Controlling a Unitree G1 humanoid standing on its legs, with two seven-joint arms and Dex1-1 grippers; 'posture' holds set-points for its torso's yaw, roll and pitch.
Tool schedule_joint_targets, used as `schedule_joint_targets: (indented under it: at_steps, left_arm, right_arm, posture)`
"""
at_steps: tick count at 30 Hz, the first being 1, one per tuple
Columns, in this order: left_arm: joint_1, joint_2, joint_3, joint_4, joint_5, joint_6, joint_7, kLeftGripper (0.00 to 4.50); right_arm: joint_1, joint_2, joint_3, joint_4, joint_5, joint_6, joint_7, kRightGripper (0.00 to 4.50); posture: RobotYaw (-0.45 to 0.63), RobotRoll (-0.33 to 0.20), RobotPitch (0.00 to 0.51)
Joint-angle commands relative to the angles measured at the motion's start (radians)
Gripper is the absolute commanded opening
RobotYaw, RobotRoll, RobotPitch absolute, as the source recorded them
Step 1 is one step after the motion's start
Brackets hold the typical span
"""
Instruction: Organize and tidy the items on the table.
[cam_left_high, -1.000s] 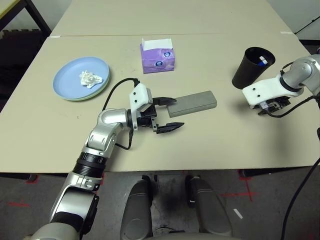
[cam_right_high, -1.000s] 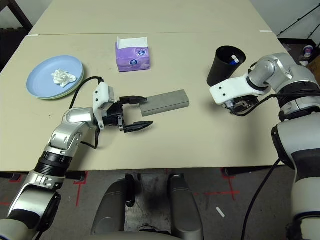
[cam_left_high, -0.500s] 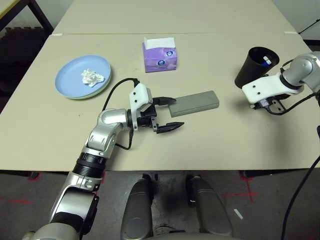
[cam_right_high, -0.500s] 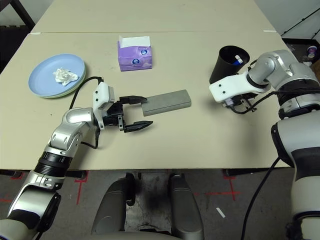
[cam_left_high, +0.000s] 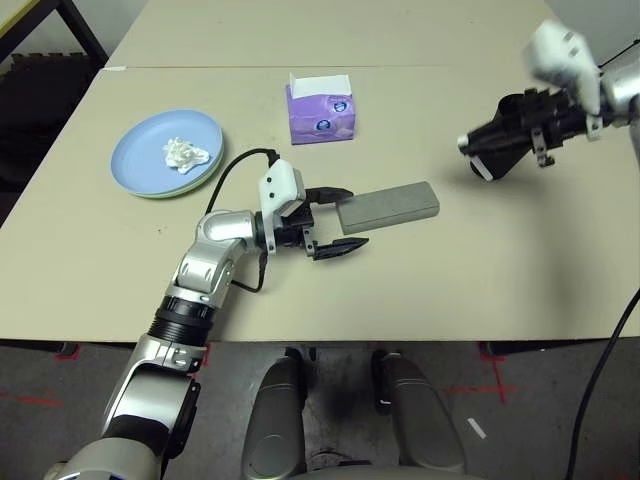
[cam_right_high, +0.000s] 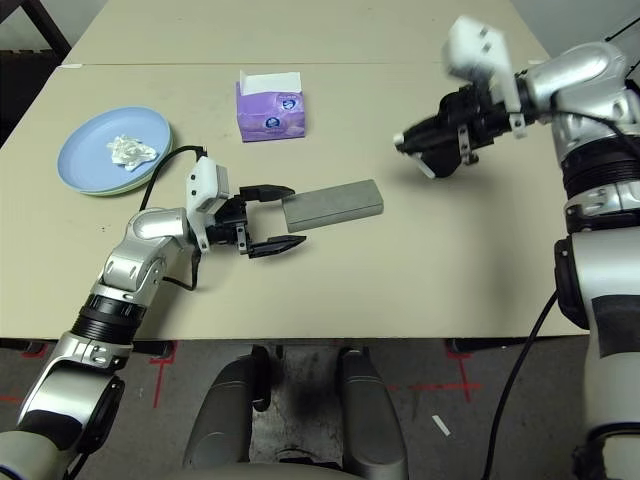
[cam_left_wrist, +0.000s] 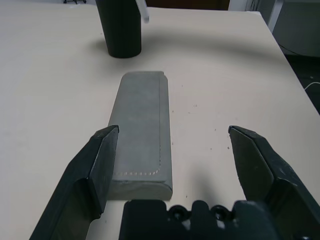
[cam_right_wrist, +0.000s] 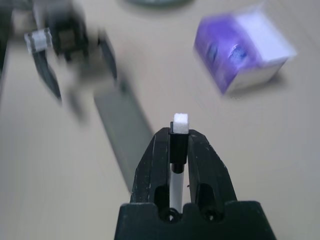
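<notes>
The big beige desk (cam_left_high: 420, 300) takes up most of the room in front of the robot. On its far left side sits a light blue plate (cam_left_high: 150, 160) stacked on a pale green one whose rim just peeks out underneath, and a crumpled white tissue (cam_left_high: 188, 153) lies on the blue plate. A purple tissue box (cam_left_high: 321, 108) stands near the middle toward the back, well apart from the plates. In front of that box the grey glasses case (cam_left_high: 388, 205) lies flat, its long side running left to right. The left end effector (cam_left_high: 335, 220) is held level just above the desk at the left end of the case, its two black fingers spread wide, one finger beside the case's near corner and the other out over bare desk; nothing is gripped. Off to the right, the black cup (cam_left_wrist: 119, 27) stands upright on the desk beyond the far end of the case. The right end effector (cam_right_high: 425, 150) is raised above the desk in front of that cup, pointing leftward, its fingers clamped tight on a thin white pen (cam_right_wrist: 179, 131) whose tip pokes out between them.
</notes>
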Motion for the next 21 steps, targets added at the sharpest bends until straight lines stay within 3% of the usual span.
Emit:
schedule_joint_targets:
  at_steps: [1,10,14,21]
  left_arm:
    - [-0.005,-0.005,-0.009,0.004,0.0,-0.013,-0.017,4.5]
    - [-0.017,0.004,-0.005,0.017,0.003,-0.018,-0.03,4.5]
    - [-0.015,-0.001,-0.007,0.017,0.003,-0.019,-0.026,4.5]
    - [-0.035,-0.005,-0.009,0.049,0.005,-0.03,-0.036,4.5]
  right_arm:
    - [0.052,0.003,-0.106,-0.062,0.076,0.099,-0.074,0.32]
    - [0.318,0.064,-0.41,-0.276,0.243,0.166,-0.403,0.32]
    - [0.41,0.068,-0.458,-0.348,0.278,0.16,-0.449,0.32]
    - [0.403,0.045,-0.484,-0.353,0.329,0.182,-0.474,0.32]
  posture:
    - [-0.05,0.0,0.192]
    - [-0.06,0.0,0.172]
    - [-0.07,0.0,0.165]
    - [-0.09,0.0,0.156]
